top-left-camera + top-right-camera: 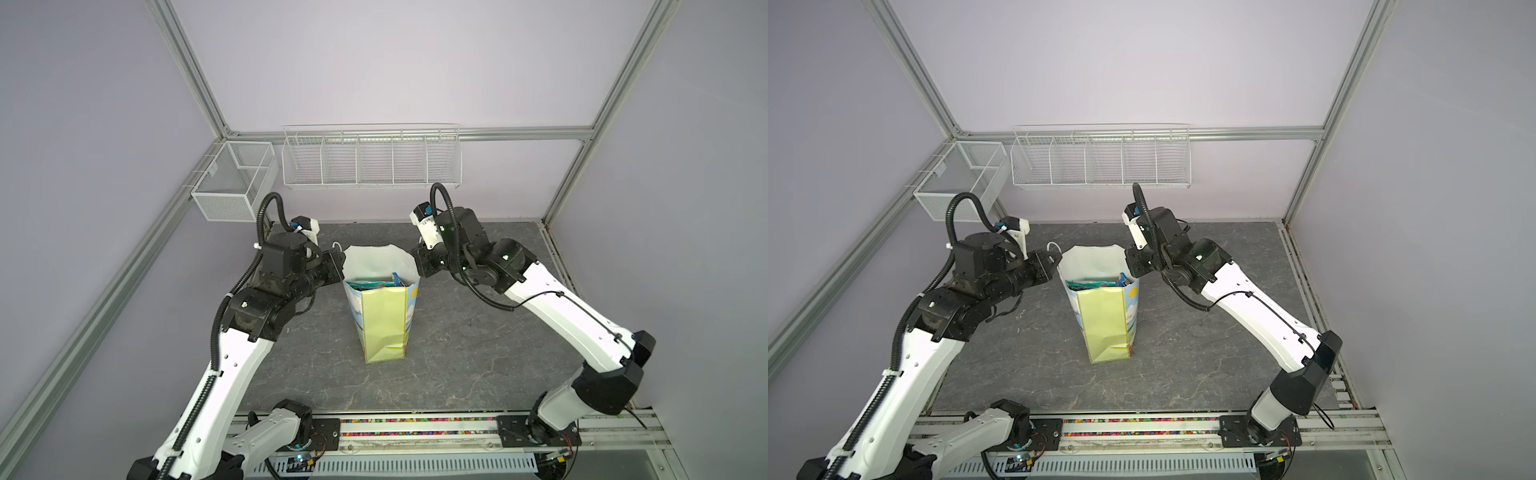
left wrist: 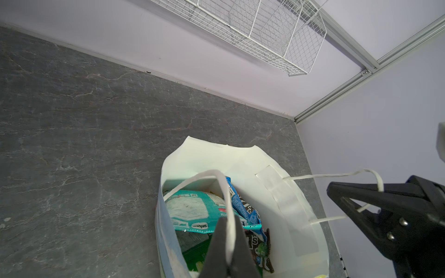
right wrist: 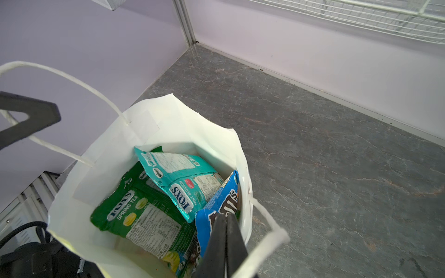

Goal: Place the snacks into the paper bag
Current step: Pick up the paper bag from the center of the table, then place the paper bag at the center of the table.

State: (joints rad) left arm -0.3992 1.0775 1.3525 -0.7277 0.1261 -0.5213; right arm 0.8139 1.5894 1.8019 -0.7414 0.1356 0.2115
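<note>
The paper bag [image 1: 384, 328] [image 1: 1104, 324] stands upright mid-table, its mouth held wide. Inside lie the snacks [image 1: 374, 284]: a teal packet [image 3: 183, 178], a green FOX'S packet [image 3: 144, 211] and a blue packet [image 3: 216, 209], also seen in the left wrist view [image 2: 190, 209]. My left gripper [image 1: 341, 259] [image 2: 228, 223] is at the bag's left rim, shut on a white cord handle [image 2: 224, 187]. At the right rim my right gripper [image 1: 417, 262] [image 3: 226, 216] is shut on the other cord handle [image 3: 265, 216]. Deeper packets are hidden.
A long white wire basket [image 1: 372, 160] with dividers hangs on the back wall, and a white mesh basket [image 1: 235, 180] sits at the back left corner. The grey stone tabletop [image 1: 457, 332] surrounds the bag, and aluminium frame posts stand at the corners.
</note>
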